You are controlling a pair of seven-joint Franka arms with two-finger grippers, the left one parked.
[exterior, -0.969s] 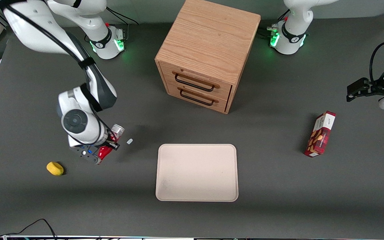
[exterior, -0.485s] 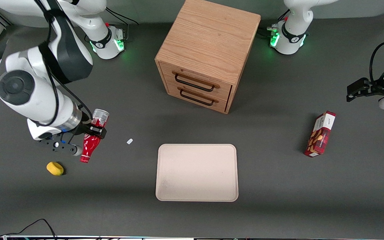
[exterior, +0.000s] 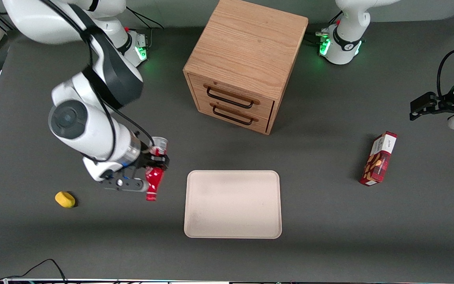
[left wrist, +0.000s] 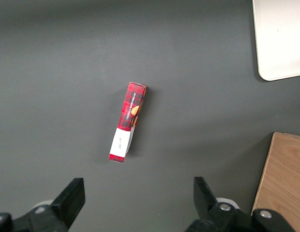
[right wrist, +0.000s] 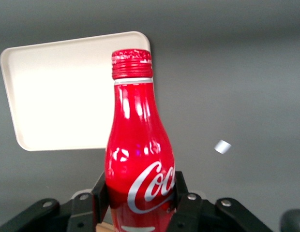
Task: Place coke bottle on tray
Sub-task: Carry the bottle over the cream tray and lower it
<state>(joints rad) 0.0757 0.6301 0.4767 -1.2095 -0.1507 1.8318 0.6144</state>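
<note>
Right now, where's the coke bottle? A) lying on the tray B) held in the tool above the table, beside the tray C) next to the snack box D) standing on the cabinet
B: the tool is shut on the coke bottle, which hangs over bare table beside the tray, not yet over it.

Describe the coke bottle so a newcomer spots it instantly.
Start at the wooden drawer cabinet, then the beige tray in front of it. Beside the tray, toward the working arm's end, the pincer holds the coke bottle: slim, glossy red, white script, unlike the yellow lump.
</note>
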